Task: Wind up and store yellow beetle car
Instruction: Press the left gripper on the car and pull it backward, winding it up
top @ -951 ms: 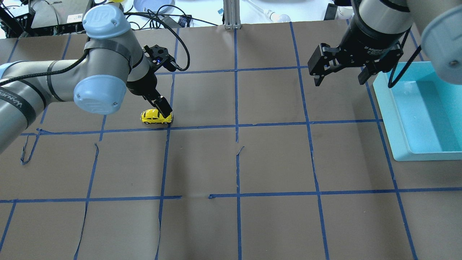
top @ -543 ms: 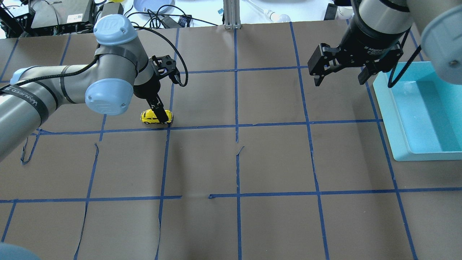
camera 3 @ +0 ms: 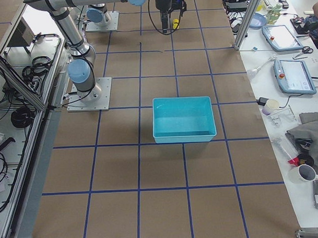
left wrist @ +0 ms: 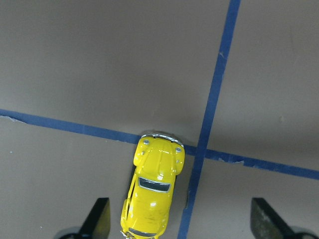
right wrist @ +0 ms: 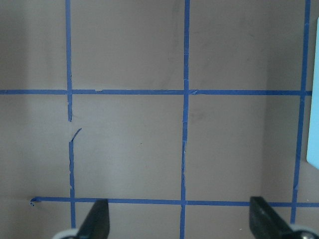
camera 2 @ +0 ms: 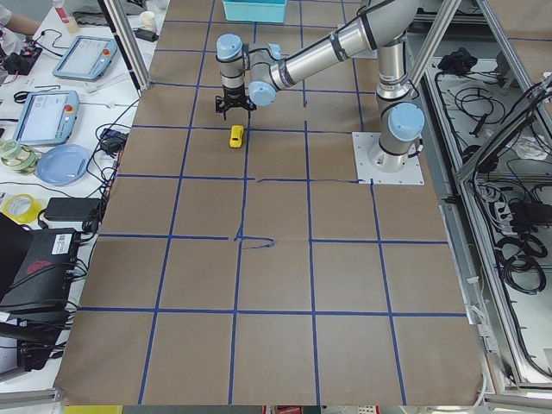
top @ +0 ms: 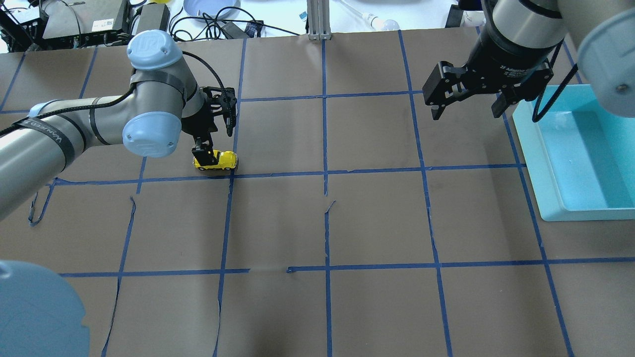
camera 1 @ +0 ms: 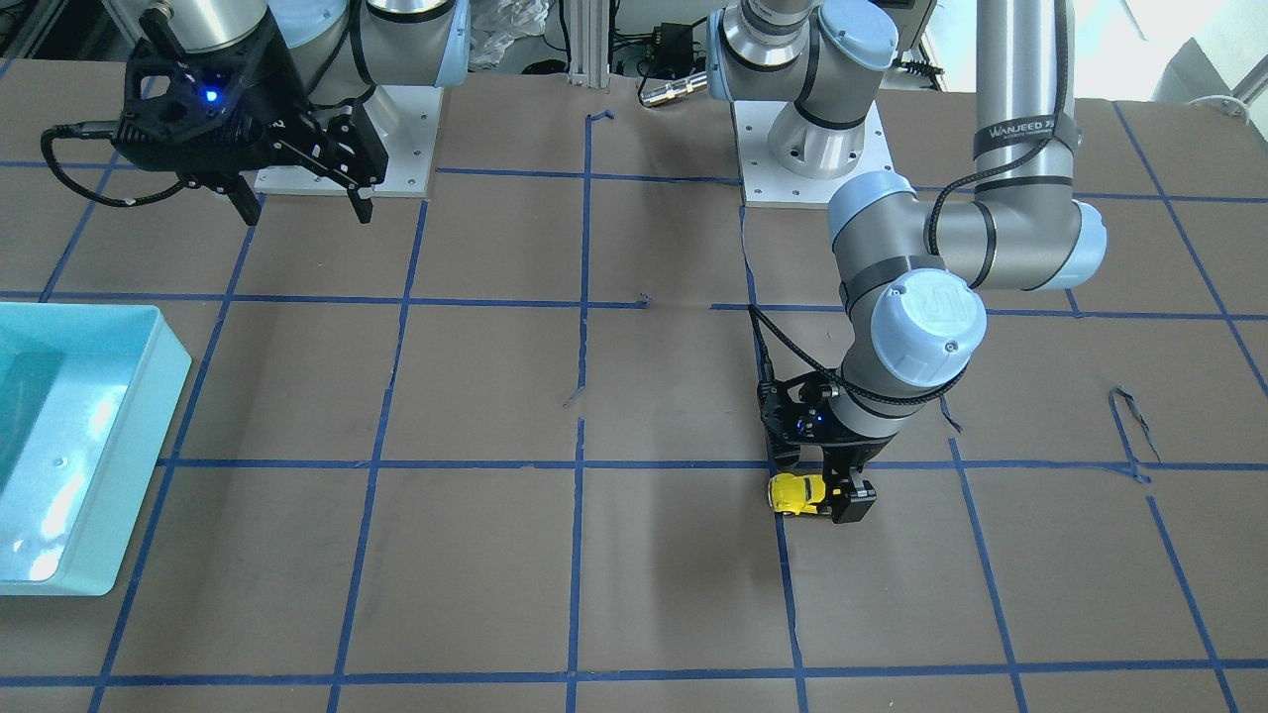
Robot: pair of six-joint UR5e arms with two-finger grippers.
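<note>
The yellow beetle car (top: 221,159) stands on the brown table just above a blue tape line, left of centre; it also shows in the front view (camera 1: 795,492) and the left side view (camera 2: 235,136). My left gripper (top: 203,145) hangs just over the car's left end, open and empty. In the left wrist view the car (left wrist: 152,191) lies between the fingertips (left wrist: 98,219), close to the left one, and the gripper (left wrist: 182,221) does not touch it. My right gripper (top: 466,109) is open and empty, high at the far right beside the bin.
An empty turquoise bin (top: 533,163) stands on the right part of the table; it also shows in the front view (camera 1: 168,386). Blue tape lines grid the brown paper, which is torn in places. Cables and gear lie beyond the far edge.
My left wrist has turned and its fingers have shifted from the car's right end to its left end. The car and the right arm have not moved.
</note>
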